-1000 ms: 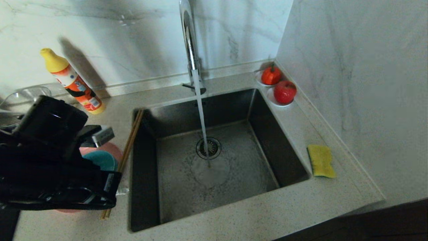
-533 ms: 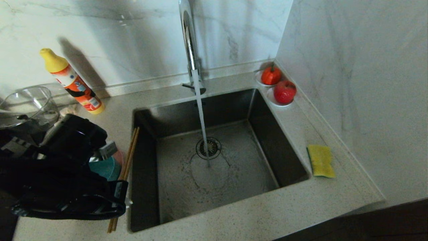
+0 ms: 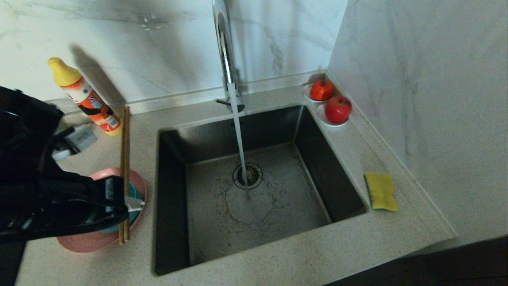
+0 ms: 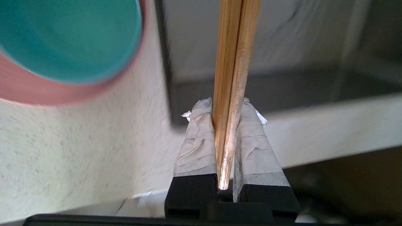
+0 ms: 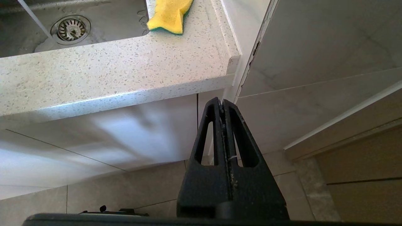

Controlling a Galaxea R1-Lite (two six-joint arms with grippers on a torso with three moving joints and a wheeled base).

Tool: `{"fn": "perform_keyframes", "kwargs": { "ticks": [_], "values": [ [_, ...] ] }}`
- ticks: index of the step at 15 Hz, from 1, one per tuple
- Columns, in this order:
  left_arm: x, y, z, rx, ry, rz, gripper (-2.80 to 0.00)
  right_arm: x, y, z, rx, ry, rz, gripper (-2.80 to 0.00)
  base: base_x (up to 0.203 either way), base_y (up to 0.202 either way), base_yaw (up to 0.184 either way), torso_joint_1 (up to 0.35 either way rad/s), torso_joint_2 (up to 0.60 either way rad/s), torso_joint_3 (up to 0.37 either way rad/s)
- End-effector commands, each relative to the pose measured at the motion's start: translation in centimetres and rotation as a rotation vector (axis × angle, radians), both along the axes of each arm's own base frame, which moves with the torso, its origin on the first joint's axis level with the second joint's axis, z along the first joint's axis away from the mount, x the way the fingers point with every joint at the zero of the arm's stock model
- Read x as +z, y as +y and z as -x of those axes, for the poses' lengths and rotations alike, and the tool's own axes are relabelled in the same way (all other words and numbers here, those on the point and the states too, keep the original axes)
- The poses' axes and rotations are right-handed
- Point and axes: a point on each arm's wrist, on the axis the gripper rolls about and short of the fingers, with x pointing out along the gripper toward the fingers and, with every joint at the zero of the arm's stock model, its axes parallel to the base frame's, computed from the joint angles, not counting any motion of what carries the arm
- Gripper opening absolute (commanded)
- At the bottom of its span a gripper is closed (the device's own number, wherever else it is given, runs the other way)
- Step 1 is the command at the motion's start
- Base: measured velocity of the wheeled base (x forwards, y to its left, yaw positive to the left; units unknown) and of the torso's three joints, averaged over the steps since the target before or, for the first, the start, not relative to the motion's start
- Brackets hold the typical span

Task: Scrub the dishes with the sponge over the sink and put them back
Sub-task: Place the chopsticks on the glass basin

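Left pincer [image 4: 224, 106] is over the speckled surface [image 3: 301, 254] on the left of the sink [image 3: 254, 186], pinching a pair of wooden chopsticks [image 3: 124, 171] between its taped fingertips [image 4: 198, 125]. In the head view the chopsticks run roughly front to back, crossing above the pink plate [image 3: 79, 243] and reaching toward the back wall next to the orange bottle [image 3: 85, 97] with the yellow cap.

Pink plate sits on the surface just left of the sink's edge, partly hidden by the left arm. Teal bowl [image 3: 135, 192] rests inside it (only a sliver shows in the head view; the left wrist view gives the bowl's rim against the plate more clearly, though blurred).

Sink: dark steel basin, round drain [image 3: 247, 175] near the middle. The chrome tap [image 3: 224, 51] at the back edge is running; the stream lands just in front of the drain.

Sponge [image 3: 381, 190], yellow, lies flat on the surface to the right of the sink, close to its right rim, well apart from plate and bowl. The right wrist view shows a green layer under it.

Two red fruits [image 3: 337, 108] on small white saucers sit at the sink's far right corner, against the wall.

Right pincer [image 5: 223, 102] is held higher than the surface, out of the head view, fingers pressed together, nothing between them.
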Motion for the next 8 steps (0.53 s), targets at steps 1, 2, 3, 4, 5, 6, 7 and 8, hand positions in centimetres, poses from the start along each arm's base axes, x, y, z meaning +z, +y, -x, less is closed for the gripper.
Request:
{"fn": "perform_keyframes", "kwargs": {
  "ticks": [1, 2, 3, 4, 5, 6, 7, 8],
  "values": [
    [3.3, 1.1, 2.4, 0.06, -0.147, 0.029, -2.8, 0.0, 0.0, 0.0, 0.0, 0.0, 0.0, -2.8, 0.0, 0.0, 0.0, 0.0, 0.0, 0.0],
    [3.6, 1.3, 2.5, 0.111, -0.172, -0.003, -2.8, 0.0, 0.0, 0.0, 0.0, 0.0, 0.0, -2.8, 0.0, 0.0, 0.0, 0.0, 0.0, 0.0],
    [4.1, 1.5, 2.6, 0.166, -0.205, -0.036, -2.8, 0.0, 0.0, 0.0, 0.0, 0.0, 0.0, -2.8, 0.0, 0.0, 0.0, 0.0, 0.0, 0.0],
    [4.8, 1.7, 2.7, 0.215, -0.242, -0.062, -2.8, 0.0, 0.0, 0.0, 0.0, 0.0, 0.0, -2.8, 0.0, 0.0, 0.0, 0.0, 0.0, 0.0],
    [5.6, 2.0, 2.9, 0.247, -0.268, -0.069, -2.8, 0.0, 0.0, 0.0, -0.001, 0.0, 0.0, -2.8, 0.0, 0.0, 0.0, 0.0, 0.0, 0.0],
    [6.3, 2.4, 3.0, 0.279, -0.289, -0.07, -2.8, 0.0, 0.0, 0.0, -0.001, 0.0, 0.0, -2.8, 0.0, 0.0, 0.0, 0.0, 0.0, 0.0],
    [7.0, 2.8, 3.1, 0.307, -0.314, -0.065, -2.8, 0.0, 0.0, 0.0, -0.001, 0.0, 0.0, -2.8, 0.0, 0.0, 0.0, 0.0, 0.0, 0.0],
    [7.7, 3.2, 3.2, 0.332, -0.339, -0.062, -2.8, 0.0, 0.0, 0.0, -0.001, 0.0, 0.0, -2.8, 0.0, 0.0, 0.0, 0.0, 0.0, 0.0]
  ]
}}
